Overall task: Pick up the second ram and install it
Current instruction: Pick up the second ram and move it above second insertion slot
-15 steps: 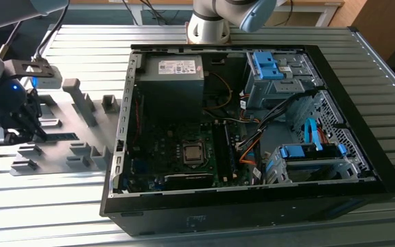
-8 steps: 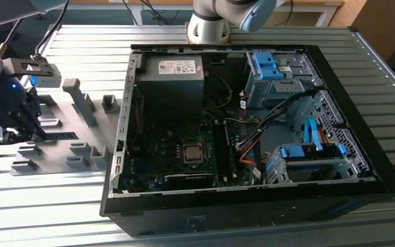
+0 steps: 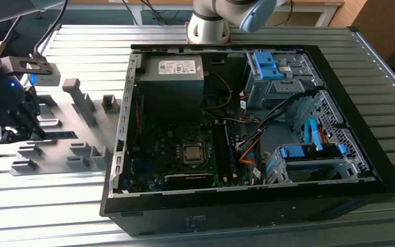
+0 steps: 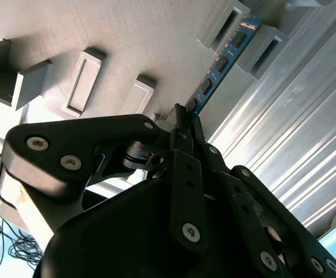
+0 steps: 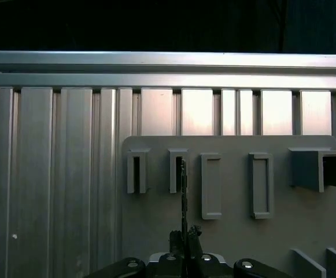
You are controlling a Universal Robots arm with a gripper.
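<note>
Grip: gripper (image 4: 180,116) pinched closed on near end of second ram (image 4: 222,58).
Ram position: on edge, far end between slotted blocks (image 4: 269,49) of grey fixture plate (image 4: 127,35).

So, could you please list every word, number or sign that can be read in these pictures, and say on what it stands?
None of the text can be read.
On the grey metal power supply box, a white label: print too small to read.
On the black computer case, a small mark on the front panel: blurred.
On the blue memory stick with black chips: no legible print.
</note>
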